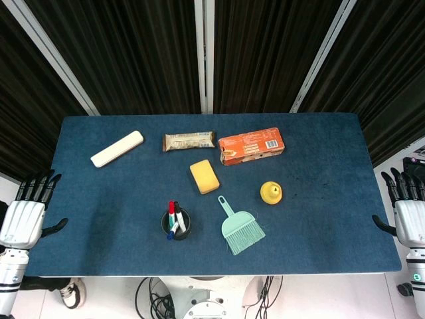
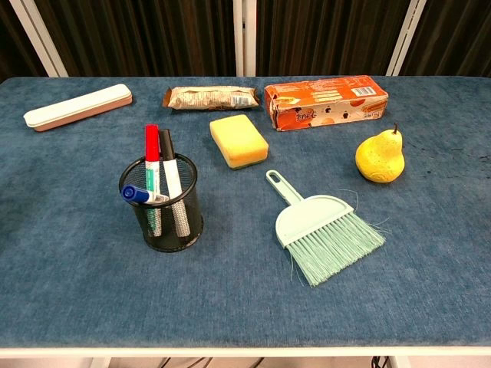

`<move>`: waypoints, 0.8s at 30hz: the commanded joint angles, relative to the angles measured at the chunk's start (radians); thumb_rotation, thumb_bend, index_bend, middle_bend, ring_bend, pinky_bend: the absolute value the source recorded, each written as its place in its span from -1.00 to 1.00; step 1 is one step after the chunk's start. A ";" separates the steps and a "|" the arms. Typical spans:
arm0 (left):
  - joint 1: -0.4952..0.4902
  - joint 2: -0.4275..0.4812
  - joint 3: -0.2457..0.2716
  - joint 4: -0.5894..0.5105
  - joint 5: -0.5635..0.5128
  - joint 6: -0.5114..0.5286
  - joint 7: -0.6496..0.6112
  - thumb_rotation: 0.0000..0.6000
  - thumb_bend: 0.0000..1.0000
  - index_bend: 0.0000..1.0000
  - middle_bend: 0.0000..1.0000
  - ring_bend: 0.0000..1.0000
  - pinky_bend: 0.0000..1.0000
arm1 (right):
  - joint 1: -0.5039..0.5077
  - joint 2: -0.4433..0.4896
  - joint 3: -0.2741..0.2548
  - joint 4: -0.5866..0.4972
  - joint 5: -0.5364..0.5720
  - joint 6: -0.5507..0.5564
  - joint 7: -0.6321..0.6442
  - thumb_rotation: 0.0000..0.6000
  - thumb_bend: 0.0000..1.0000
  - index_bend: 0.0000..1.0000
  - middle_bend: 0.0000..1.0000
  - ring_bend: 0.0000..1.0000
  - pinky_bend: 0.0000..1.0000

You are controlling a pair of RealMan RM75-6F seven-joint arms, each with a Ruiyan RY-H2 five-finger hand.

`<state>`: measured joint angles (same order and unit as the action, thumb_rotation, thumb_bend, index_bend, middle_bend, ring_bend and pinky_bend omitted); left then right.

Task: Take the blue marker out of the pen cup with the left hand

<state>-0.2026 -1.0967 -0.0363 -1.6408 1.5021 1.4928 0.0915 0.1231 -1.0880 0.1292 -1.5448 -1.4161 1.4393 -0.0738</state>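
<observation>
A black mesh pen cup [image 1: 176,224] [image 2: 163,205] stands near the table's front edge, left of centre. Inside it lean a blue marker [image 2: 138,195] [image 1: 172,233], low against the cup's left rim, a red marker [image 2: 153,157] and a black marker [image 2: 169,162]. My left hand [image 1: 25,211] hangs open off the table's left edge, fingers spread, well clear of the cup. My right hand [image 1: 408,209] is open off the right edge. The chest view shows neither hand.
A mint hand brush [image 2: 318,226] lies right of the cup, a yellow sponge [image 2: 238,140] behind it. Further back lie a white case [image 2: 77,106], a snack bar wrapper [image 2: 212,97] and an orange box [image 2: 326,101]. A yellow pear [image 2: 380,156] sits at right.
</observation>
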 commanded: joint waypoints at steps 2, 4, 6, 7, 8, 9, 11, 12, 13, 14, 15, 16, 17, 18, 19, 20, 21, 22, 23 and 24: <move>0.009 0.006 0.003 -0.010 0.007 0.003 -0.004 1.00 -0.69 -1.00 -1.00 -1.00 -1.00 | -0.004 0.005 -0.003 -0.002 -0.006 0.006 0.006 1.00 -0.81 -1.00 -1.00 -1.00 -1.00; 0.017 0.007 0.007 -0.013 0.016 0.010 -0.007 1.00 -0.69 -1.00 -1.00 -1.00 -1.00 | -0.007 0.009 -0.004 -0.003 -0.010 0.014 0.012 1.00 -0.81 -1.00 -1.00 -1.00 -1.00; 0.023 0.010 0.011 -0.020 0.025 0.016 -0.010 1.00 -0.69 -1.00 -1.00 -1.00 -1.00 | -0.012 0.014 -0.006 -0.005 -0.015 0.023 0.020 1.00 -0.81 -1.00 -1.00 -1.00 -1.00; 0.025 0.012 0.013 -0.023 0.029 0.018 -0.009 1.00 -0.69 -1.00 -1.00 -1.00 -1.00 | -0.014 0.016 -0.007 -0.006 -0.018 0.026 0.024 1.00 -0.81 -1.00 -1.00 -1.00 -1.00; 0.026 0.014 0.013 -0.027 0.033 0.020 -0.008 1.00 -0.69 -1.00 -1.00 -1.00 -1.00 | -0.016 0.019 -0.008 -0.006 -0.020 0.029 0.028 1.00 -0.81 -1.00 -1.00 -1.00 -1.00; 0.027 0.016 0.014 -0.032 0.039 0.022 -0.006 1.00 -0.69 -1.00 -1.00 -1.00 -1.00 | -0.018 0.023 -0.008 -0.007 -0.022 0.034 0.032 1.00 -0.81 -1.00 -1.00 -1.00 -1.00; 0.027 0.019 0.015 -0.041 0.047 0.021 -0.004 1.00 -0.69 -1.00 -1.00 -1.00 -1.00 | -0.021 0.027 -0.006 -0.008 -0.023 0.040 0.038 1.00 -0.81 -1.00 -1.00 -1.00 -1.00; 0.026 0.021 0.015 -0.046 0.052 0.019 -0.004 1.00 -0.69 -1.00 -1.00 -1.00 -1.00 | -0.022 0.030 -0.005 -0.008 -0.022 0.042 0.042 1.00 -0.81 -1.00 -1.00 -1.00 -1.00; 0.025 0.022 0.016 -0.050 0.055 0.017 -0.004 1.00 -0.70 -1.00 -1.00 -1.00 -1.00 | -0.022 0.032 -0.003 -0.009 -0.021 0.043 0.044 1.00 -0.81 -1.00 -1.00 -1.00 -1.00; 0.024 0.023 0.016 -0.054 0.059 0.014 -0.005 1.00 -0.70 -1.00 -1.00 -1.00 -1.00 | -0.022 0.033 -0.002 -0.010 -0.019 0.043 0.045 1.00 -0.81 -1.00 -1.00 -1.00 -1.00; 0.023 0.025 0.018 -0.061 0.066 0.010 -0.007 1.00 -0.70 -1.00 -1.00 -1.00 -1.00 | -0.022 0.034 0.000 -0.012 -0.017 0.043 0.045 1.00 -0.81 -1.00 -1.00 -1.00 -1.00; 0.021 0.028 0.021 -0.069 0.072 0.006 -0.008 1.00 -0.71 -1.00 -1.00 -1.00 -1.00 | -0.021 0.035 0.001 -0.014 -0.015 0.042 0.044 1.00 -0.81 -1.00 -1.00 -1.00 -1.00; 0.019 0.032 0.025 -0.077 0.080 0.001 -0.008 1.00 -0.71 -1.00 -1.00 -1.00 -1.00 | -0.019 0.036 0.002 -0.015 -0.013 0.039 0.043 1.00 -0.81 -1.00 -1.00 -1.00 -1.00; 0.015 0.038 0.030 -0.091 0.097 -0.004 -0.010 1.00 -0.71 -1.00 -1.00 -1.00 -0.99 | -0.017 0.038 0.004 -0.017 -0.008 0.034 0.040 1.00 -0.81 -1.00 -1.00 -1.00 -1.00; 0.012 0.042 0.035 -0.102 0.113 -0.007 -0.012 1.00 -0.71 -1.00 -1.00 -1.00 -0.99 | -0.016 0.039 0.006 -0.018 -0.004 0.031 0.036 1.00 -0.81 -1.00 -1.00 -1.00 -1.00; 0.009 0.046 0.040 -0.112 0.129 -0.010 -0.014 1.00 -0.71 -1.00 -1.00 -1.00 -0.99 | -0.014 0.039 0.007 -0.019 0.000 0.029 0.033 1.00 -0.81 -1.00 -1.00 -1.00 -1.00; 0.005 0.050 0.047 -0.125 0.153 -0.015 -0.011 1.00 -0.71 -1.00 -1.00 -1.00 -0.98 | -0.013 0.039 0.009 -0.021 0.003 0.026 0.031 1.00 -0.81 -1.00 -1.00 -1.00 -1.00; 0.002 0.051 0.053 -0.134 0.171 -0.019 -0.007 1.00 -0.71 -1.00 -1.00 -1.00 -0.97 | -0.012 0.040 0.010 -0.022 0.005 0.025 0.029 1.00 -0.81 -1.00 -1.00 -1.00 -1.00; -0.002 0.052 0.059 -0.143 0.191 -0.023 -0.001 1.00 -0.70 -1.00 -1.00 -1.00 -0.96 | -0.011 0.040 0.010 -0.024 0.005 0.024 0.028 1.00 -0.81 -1.00 -1.00 -1.00 -1.00; -0.008 0.051 0.068 -0.153 0.218 -0.029 0.007 1.00 -0.70 -0.99 -1.00 -1.00 -0.93 | -0.010 0.040 0.010 -0.025 0.005 0.023 0.027 1.00 -0.81 -1.00 -1.00 -1.00 -1.00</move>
<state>-0.1980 -1.0507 0.0127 -1.7683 1.6751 1.4773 0.0865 0.1133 -1.0480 0.1392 -1.5702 -1.4115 1.4624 -0.0469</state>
